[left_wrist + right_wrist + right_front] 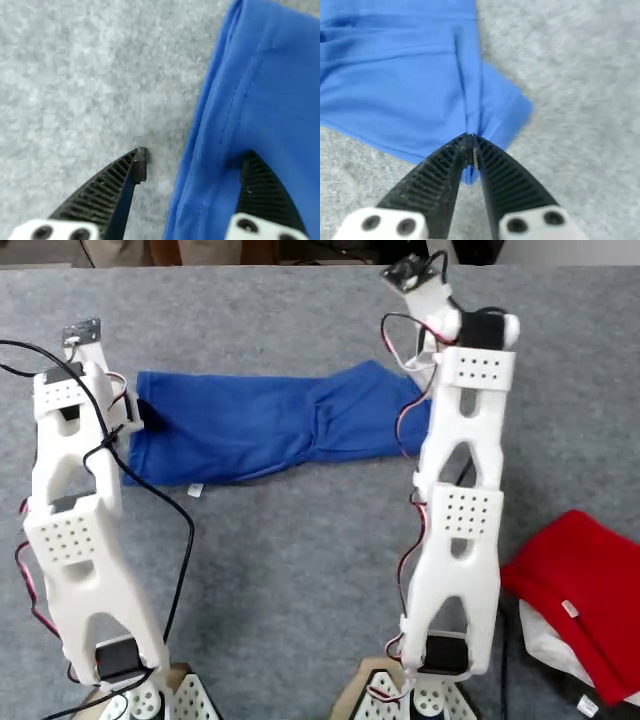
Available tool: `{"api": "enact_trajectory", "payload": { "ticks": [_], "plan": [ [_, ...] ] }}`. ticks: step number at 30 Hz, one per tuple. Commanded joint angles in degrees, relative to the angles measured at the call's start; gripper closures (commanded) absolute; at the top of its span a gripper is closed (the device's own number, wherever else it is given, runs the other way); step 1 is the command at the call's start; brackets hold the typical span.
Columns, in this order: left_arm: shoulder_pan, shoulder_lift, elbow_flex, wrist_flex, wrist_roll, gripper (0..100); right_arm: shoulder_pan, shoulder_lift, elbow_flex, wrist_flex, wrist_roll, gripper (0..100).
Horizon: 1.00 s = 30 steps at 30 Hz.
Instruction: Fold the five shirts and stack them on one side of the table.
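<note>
Nearest to you, at the right edge of the table [300, 580], a folded red shirt [585, 585] lies on top of a white cloth [545, 645]. That looks like the pile, put off to the side so the middle is free for folding. You cannot tell from here how many shirts are in it. Farther away, across the middle of the table, the blue shirt [260, 425] lies flat in one long strip from left to right. It looks folded the long way and ready to be folded across. Your left gripper [196, 161] is down at the shirt's left end with its jaws wide apart. One finger [112, 187] is on the bare grey table and the other finger [260, 190] is on the blue cloth, so the edge of the shirt sits between them, ready for a pinch. Your right gripper [471, 145] is at the shirt's right end, squeezed tight. Its tips meet right at the edge of the cloth, where a little crease runs out from them, so it seems to have a pinch of the blue shirt. I think you need both ends held before you lift, or the shirt may sag and come undone.
</note>
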Motion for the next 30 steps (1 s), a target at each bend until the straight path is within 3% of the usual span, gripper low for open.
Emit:
{"api": "enact_trajectory", "payload": {
  "ticks": [1,11,15,23,30],
  "plan": [
    [0.6,6.1,-14.2,2.8,0.2,70,1.5,-8.0,0.4,0.9,0.1,99.5],
    [2.2,24.8,-45.7,18.4,-0.3,98,2.7,-11.7,0.7,0.8,0.1,99.4],
    [2.0,27.7,-54.2,23.3,0.1,98,3.8,-10.3,0.7,-1.0,-3.2,99.4],
    [0.7,26.7,-65.3,33.0,0.4,98,10.5,6.7,0.2,-10.5,-23.9,99.4],
    [10.1,12.1,-61.8,32.9,5.8,98,12.2,16.7,-2.9,-16.4,-28.6,99.4]
  ]
}}
